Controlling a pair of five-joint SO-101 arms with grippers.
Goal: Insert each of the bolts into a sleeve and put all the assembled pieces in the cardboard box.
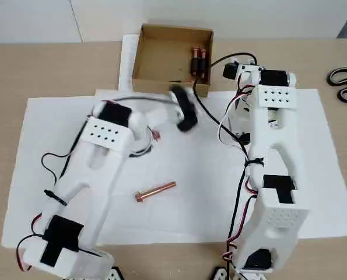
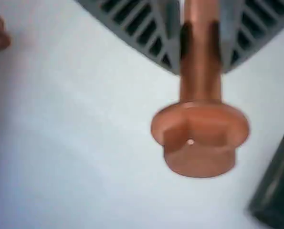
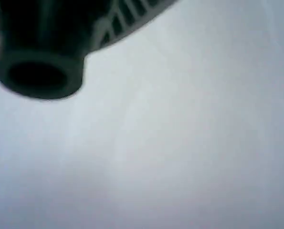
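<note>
- Your left gripper (image 2: pixel 199 28) is clenched on a copper bolt (image 2: pixel 199 138). The shank sits between the fingers, and the flanged hex head points toward the wrist camera, over the white paper (image 2: pixel 84 143).
- From above, that gripper hangs at 12 o'clock on the paper, just in front of the cardboard box (image 1: pixel 161 58).
- Your right gripper (image 3: pixel 60 28) appears to grasp a black sleeve (image 3: pixel 36 76), whose open end shows. The view is soft, so treat that grip as probable.
- The cardboard box sits at 12 o'clock on the table (image 1: pixel 45 64). Two assembled pieces (image 1: pixel 197 61) lie side by side at its 3 o'clock wall.
- A second bolt (image 1: pixel 156 191) lies loose on the paper between your arms, toward 6 o'clock, with its head pointing to about 8 o'clock.
- Scissors (image 1: pixel 345 81) rest at the table's 2 o'clock edge.
</note>
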